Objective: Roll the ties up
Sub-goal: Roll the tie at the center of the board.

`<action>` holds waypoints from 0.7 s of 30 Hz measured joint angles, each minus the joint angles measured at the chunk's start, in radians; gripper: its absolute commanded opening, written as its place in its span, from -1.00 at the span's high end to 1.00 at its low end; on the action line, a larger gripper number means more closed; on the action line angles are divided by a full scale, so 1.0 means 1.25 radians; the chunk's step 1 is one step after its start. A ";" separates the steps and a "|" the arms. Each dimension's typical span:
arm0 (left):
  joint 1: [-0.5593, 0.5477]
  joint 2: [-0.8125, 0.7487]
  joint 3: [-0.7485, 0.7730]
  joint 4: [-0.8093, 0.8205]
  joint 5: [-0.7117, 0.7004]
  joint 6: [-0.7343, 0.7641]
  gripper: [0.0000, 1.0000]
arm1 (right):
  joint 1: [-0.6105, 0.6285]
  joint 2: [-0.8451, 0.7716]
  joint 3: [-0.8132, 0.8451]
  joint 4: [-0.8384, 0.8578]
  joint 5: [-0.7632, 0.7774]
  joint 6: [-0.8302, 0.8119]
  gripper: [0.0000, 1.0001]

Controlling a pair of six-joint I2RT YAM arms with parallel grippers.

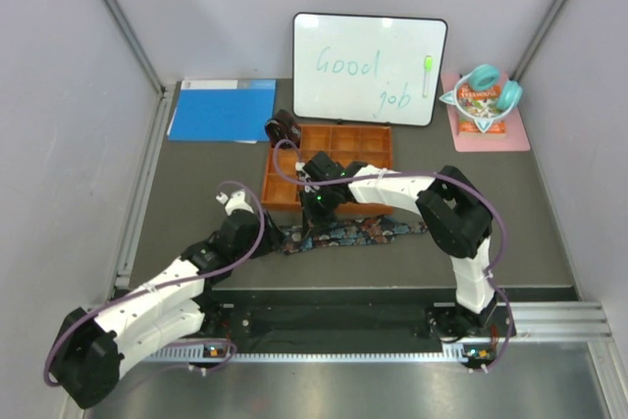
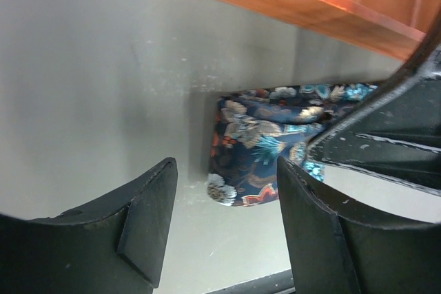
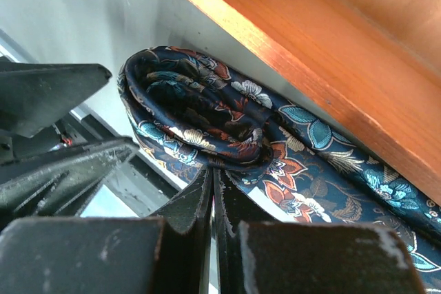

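- Floral tie [image 1: 358, 231]: lies on the bench [image 1: 196, 183] just in front of the orange tray [image 1: 345, 129], running alongside its near wall. The strip stretches off past the tray's near-right corner.
- Tie end near the tray's near-left corner is partly rolled. R wrist view shows a loose coil of a few turns [image 3: 207, 115] w/ the rest trailing flat beside the tray wall [image 3: 331, 53].
- R end effector [image 1: 312, 215]: reaches in over the tray's near edge. It is clenched, w/ the jaws pressed together and no gap [image 3: 211, 191], and the tips are touching the coil's underside. Can't tell whether any fabric is caught between them.
- L end effector [image 1: 278, 239]: sits off the tray's near-left corner, low over the bench. It is released, w/ the jaws spread [image 2: 227, 222] and nothing between them. The tie's rolled end [image 2: 258, 146] is just beyond its tips, not touched, w/ the tray wall [image 2: 289, 1] further past that.
- L wrist view also shows the R arm's fingers [image 2: 386, 122] lying across the tie from the right.
- Maroon tie [image 1: 283, 129]: dark coil in the tray's far-left corner, apart from both arms.
- Behind the tray: whiteboard [image 1: 368, 68] reading "Good job". Blue folder [image 1: 221, 110] well off to the tray's far left. Pink mat [image 1: 488, 115] w/ teal headphones [image 1: 483, 80] off to the far right.
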 measured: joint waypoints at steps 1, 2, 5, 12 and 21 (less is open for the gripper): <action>0.000 0.000 -0.002 0.007 0.004 0.002 -0.29 | 0.000 0.000 0.000 0.001 0.000 0.000 1.00; 0.000 0.000 -0.004 0.016 0.009 0.003 -0.29 | 0.000 0.000 0.000 0.003 0.000 0.000 1.00; 0.001 0.004 -0.012 0.055 0.020 0.012 -0.29 | 0.000 0.000 -0.002 0.005 0.000 0.000 1.00; 0.001 0.072 -0.042 0.138 0.035 0.018 -0.12 | 0.000 0.000 -0.004 0.009 0.000 0.000 1.00; 0.002 0.136 -0.042 0.206 0.055 0.026 0.11 | -0.002 0.000 -0.005 0.015 0.000 0.000 1.00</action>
